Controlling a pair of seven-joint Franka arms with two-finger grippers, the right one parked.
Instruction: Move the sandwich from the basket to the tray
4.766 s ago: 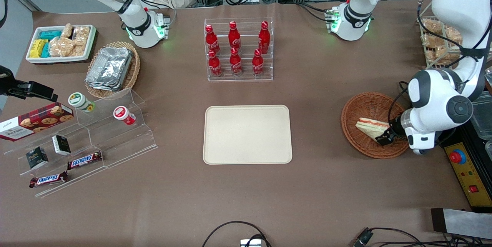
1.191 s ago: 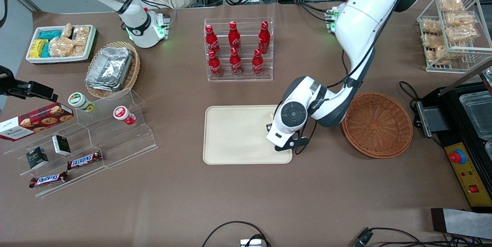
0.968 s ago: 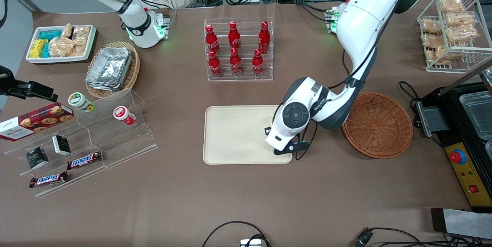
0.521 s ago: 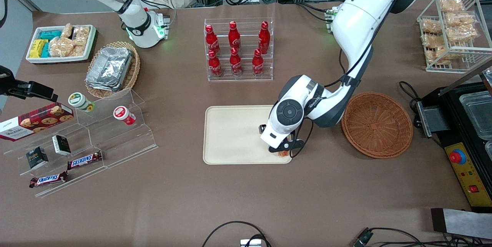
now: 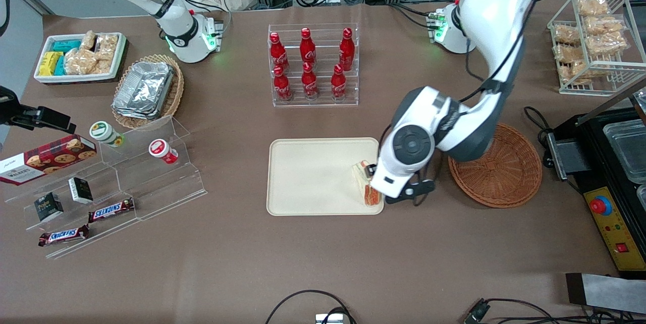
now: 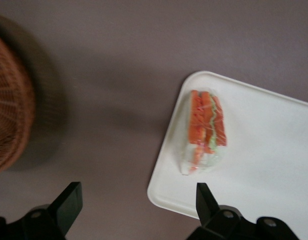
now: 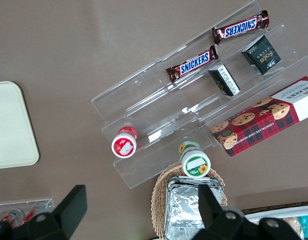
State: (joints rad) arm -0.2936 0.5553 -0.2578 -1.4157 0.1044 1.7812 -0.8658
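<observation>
The sandwich (image 5: 367, 185) (image 6: 204, 130), a wrapped wedge with orange-red filling, lies on the cream tray (image 5: 313, 177) (image 6: 264, 170), in the tray's corner nearest the front camera and closest to the basket. My left gripper (image 5: 391, 187) (image 6: 137, 189) hovers open above that corner's edge, holding nothing, with one finger over the tray and the other over the bare table. The sandwich lies apart from both fingers. The reddish-brown basket (image 5: 497, 167) (image 6: 11, 125) stands beside the tray, toward the working arm's end, with nothing in it.
A clear rack of red bottles (image 5: 313, 64) stands farther from the camera than the tray. An acrylic stand with snacks (image 5: 116, 177) and a tan basket of foil containers (image 5: 146, 89) lie toward the parked arm's end. A wire rack (image 5: 595, 41) and control box (image 5: 613, 223) flank the basket.
Earlier the gripper took the sandwich from the basket and lowered it over the tray. It has since let go and pulled back toward the basket, leaving the sandwich on the tray.
</observation>
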